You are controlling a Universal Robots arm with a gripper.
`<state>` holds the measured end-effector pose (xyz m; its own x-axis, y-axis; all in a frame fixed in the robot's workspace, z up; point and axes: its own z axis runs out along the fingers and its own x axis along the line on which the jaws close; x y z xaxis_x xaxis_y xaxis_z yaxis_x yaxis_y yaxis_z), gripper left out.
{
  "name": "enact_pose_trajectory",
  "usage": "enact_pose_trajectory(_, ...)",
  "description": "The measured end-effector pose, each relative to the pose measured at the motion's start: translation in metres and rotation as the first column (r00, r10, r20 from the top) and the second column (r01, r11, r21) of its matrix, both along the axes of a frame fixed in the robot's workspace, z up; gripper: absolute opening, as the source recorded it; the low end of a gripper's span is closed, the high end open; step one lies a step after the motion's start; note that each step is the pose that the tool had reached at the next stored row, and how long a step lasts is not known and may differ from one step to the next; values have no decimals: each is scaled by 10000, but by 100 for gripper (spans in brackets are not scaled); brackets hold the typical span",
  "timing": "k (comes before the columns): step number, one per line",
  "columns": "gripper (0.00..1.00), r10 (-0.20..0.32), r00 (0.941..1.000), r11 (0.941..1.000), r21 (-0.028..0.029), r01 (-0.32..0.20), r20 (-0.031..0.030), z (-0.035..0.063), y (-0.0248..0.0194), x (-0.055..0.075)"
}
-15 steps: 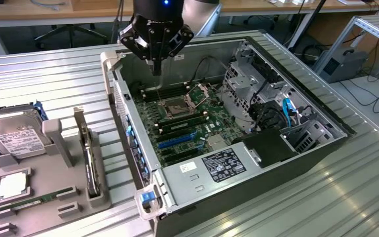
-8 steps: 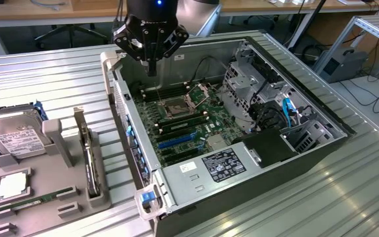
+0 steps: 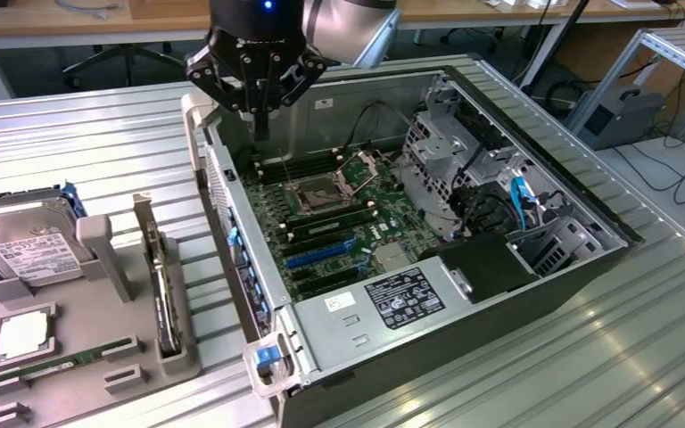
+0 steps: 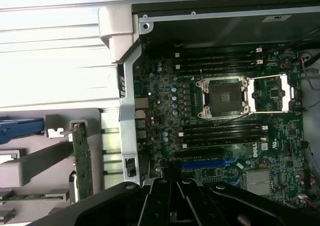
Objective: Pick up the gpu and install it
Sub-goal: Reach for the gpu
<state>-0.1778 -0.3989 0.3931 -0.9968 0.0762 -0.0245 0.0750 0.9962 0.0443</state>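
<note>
I read white Dell logo [image 4: 263, 147] on motherboard [image 4: 165, 111], near blue slot [image 4: 207, 163]. Power supply label [image 3: 405, 299], exterior view's lower centre, and hard drive label [image 3: 28, 254], exterior view's left: print illegible to me.

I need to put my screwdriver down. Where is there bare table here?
The ribbed metal table is bare beyond the grey holder tray, beside the open computer case, and past the case at the exterior view's right. The tray, holding the upright dark gpu card, is crowded.
</note>
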Motion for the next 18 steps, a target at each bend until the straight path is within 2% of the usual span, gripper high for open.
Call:
enact_pose_trajectory(5, 11, -1, 10000, 10000, 1, 1, 0, -1, 0, -91)
enact_pose_trajectory(14, 11, 0, 10000, 10000, 1, 0, 1, -2, 0, -608)
enact_pose_trajectory(18, 11, -1, 10000, 10000, 1, 1, 1, -3, 0, -714)
